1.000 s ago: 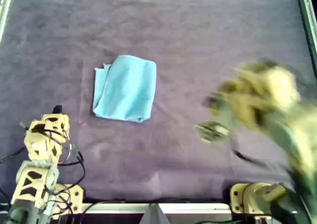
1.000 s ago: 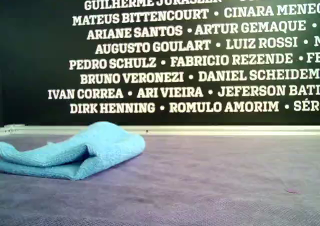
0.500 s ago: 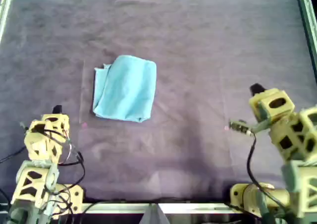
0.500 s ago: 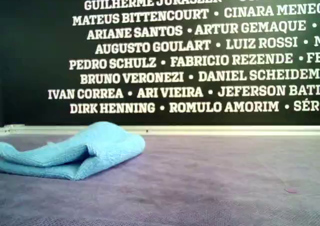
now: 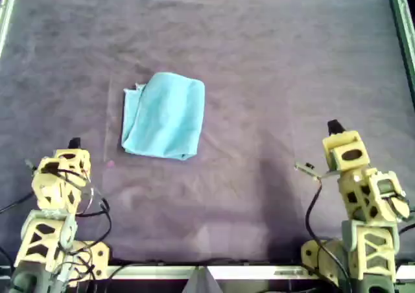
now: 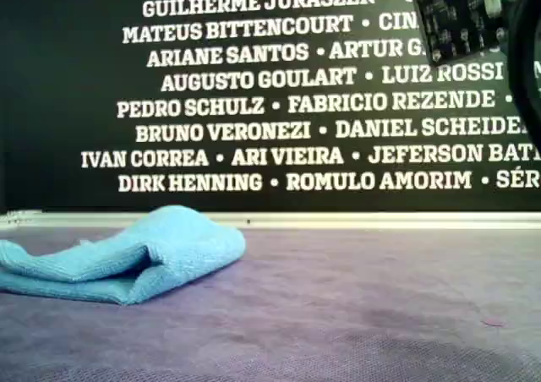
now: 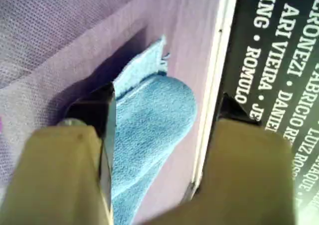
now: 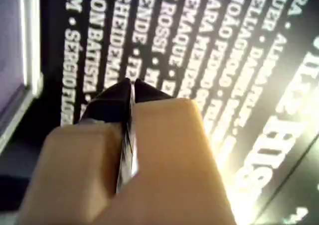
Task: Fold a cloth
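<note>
1. Two arms sit at the near edge of the overhead view, one at about 7 o'clock and one at about 5 o'clock, both well apart from the cloth (image 5: pixel 164 115)
2. The light-blue cloth lies folded into a rough rectangle on the purple felt surface (image 5: pixel 272 59), at about 10 o'clock from the middle of the overhead view; a loose flap sticks out at its 9 o'clock side
3. In the exterior view the cloth (image 6: pixel 127 259) rests as a soft doubled-over bundle at about 8 o'clock, before a black wall (image 6: pixel 270 95) with white names
4. The left gripper (image 7: pixel 159 110) has its jaws spread wide and holds nothing; the cloth (image 7: pixel 149 130) shows between them, farther off
5. The right gripper (image 8: pixel 130 93) has its jaws pressed together, empty, and points at the lettered wall (image 8: pixel 209 41)
6. A dark board (image 6: pixel 469 14) hangs at about 1 o'clock in the exterior view
</note>
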`<state>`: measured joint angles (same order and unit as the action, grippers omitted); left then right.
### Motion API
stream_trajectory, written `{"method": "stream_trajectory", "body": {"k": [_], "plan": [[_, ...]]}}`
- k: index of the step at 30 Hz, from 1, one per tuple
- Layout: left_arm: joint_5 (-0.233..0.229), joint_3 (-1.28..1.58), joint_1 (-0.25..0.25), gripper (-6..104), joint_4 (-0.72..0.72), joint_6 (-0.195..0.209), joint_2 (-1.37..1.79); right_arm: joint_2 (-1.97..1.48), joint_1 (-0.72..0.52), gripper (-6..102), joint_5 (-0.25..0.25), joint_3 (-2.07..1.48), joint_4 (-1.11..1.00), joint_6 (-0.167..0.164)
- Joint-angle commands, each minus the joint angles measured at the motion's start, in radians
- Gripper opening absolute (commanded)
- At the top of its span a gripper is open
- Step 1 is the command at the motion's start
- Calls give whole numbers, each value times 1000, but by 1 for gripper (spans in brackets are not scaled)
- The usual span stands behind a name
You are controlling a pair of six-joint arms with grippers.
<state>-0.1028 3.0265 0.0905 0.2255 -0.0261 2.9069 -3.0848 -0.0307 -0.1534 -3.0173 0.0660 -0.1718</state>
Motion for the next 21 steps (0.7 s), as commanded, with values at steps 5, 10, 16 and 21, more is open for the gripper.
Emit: {"method": "stream_trajectory", "body": {"k": [5, 10, 16, 21], "plan": [[11, -12, -11, 44, 0, -8, 21, -38, -175, 1, -8, -17, -34, 6], [12, -15, -9, 11, -2, 5, 25, -14, -212, 1, -23, -17, 6, 15], [14, -14, -9, -2, 0, 6, 52, 94, -195, 1, -26, -17, 89, 150], [14, -14, -9, -1, 0, 8, 55, 195, -195, 1, -28, -17, 147, 187]]}}
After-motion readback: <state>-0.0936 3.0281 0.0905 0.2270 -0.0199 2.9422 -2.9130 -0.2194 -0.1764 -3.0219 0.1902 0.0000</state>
